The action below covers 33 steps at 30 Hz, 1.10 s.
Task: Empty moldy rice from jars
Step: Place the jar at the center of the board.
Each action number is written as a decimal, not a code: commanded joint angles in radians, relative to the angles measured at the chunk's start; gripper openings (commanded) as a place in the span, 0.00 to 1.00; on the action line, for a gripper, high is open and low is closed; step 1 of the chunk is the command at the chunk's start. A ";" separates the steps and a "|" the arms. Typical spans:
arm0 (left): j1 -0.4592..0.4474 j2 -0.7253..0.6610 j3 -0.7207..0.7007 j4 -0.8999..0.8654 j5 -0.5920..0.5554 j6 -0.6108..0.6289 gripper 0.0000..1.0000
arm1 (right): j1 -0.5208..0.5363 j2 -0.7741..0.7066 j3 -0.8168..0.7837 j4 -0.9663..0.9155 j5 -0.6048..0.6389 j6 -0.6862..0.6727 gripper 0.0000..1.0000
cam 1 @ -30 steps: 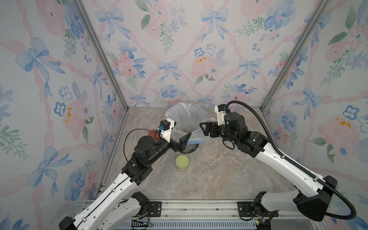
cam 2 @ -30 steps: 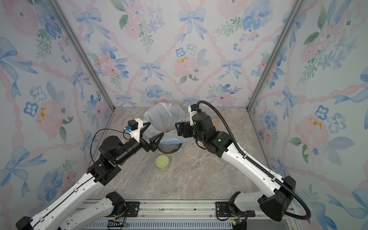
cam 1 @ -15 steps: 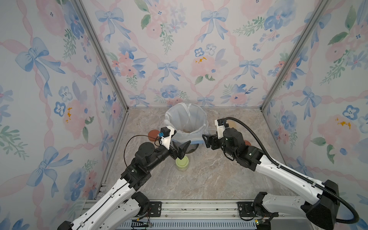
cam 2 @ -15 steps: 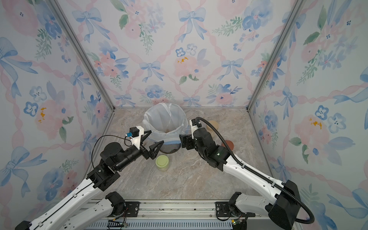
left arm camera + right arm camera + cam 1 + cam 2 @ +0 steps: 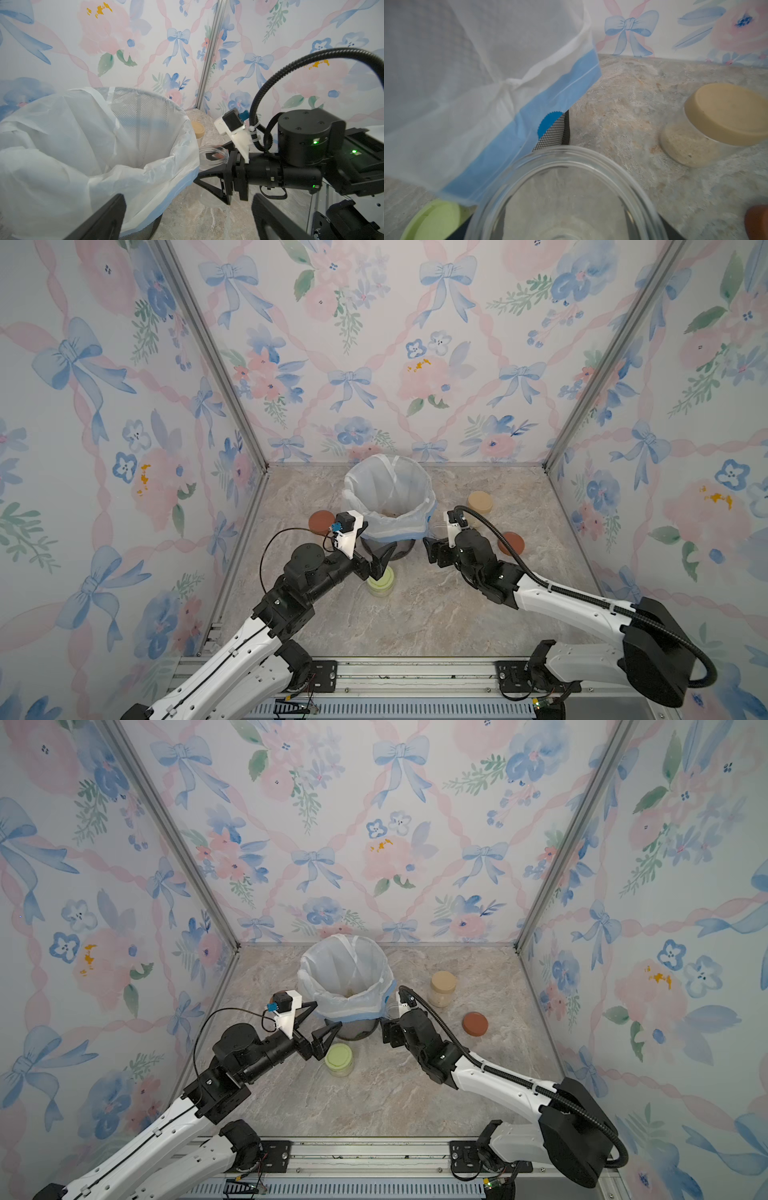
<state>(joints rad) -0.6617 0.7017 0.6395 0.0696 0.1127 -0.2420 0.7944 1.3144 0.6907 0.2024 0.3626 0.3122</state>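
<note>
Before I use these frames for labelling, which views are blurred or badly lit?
Right wrist view: the open jar fills the foreground, blurred; the beige-lidded jar behind is sharper. Left wrist view: the left gripper's fingers are out of focus. Both top views: even light, faint shadows.

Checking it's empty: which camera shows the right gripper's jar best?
Right wrist: looks straight into the jar, nothing visible inside. Left wrist shows its rim in the right gripper; top views barely show it.
</note>
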 commanded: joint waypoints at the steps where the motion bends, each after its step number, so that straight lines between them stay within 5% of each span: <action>1: -0.006 -0.013 0.017 -0.027 -0.002 -0.022 0.98 | -0.022 0.050 -0.024 0.196 0.058 -0.002 0.00; 12: -0.006 -0.039 0.032 -0.070 -0.007 -0.042 0.98 | -0.050 0.219 -0.076 0.312 0.121 0.030 0.00; 16: -0.006 -0.059 0.023 -0.077 -0.017 -0.046 0.98 | -0.048 0.232 -0.097 0.299 0.117 0.076 0.28; 18: -0.006 -0.069 0.018 -0.079 -0.022 -0.048 0.98 | -0.046 0.221 -0.116 0.293 0.120 0.103 0.56; 20: -0.006 -0.081 0.011 -0.082 -0.028 -0.050 0.98 | -0.036 0.200 -0.122 0.266 0.121 0.114 0.67; 22: -0.006 -0.093 0.004 -0.082 -0.033 -0.051 0.98 | -0.020 0.169 -0.117 0.210 0.144 0.127 0.96; 33: -0.007 -0.156 -0.028 -0.085 -0.059 -0.029 0.98 | 0.027 0.023 -0.035 -0.090 0.235 0.113 0.98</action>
<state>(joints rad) -0.6617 0.5549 0.6243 -0.0101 0.0677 -0.2741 0.8139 1.3808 0.6144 0.2314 0.5495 0.4122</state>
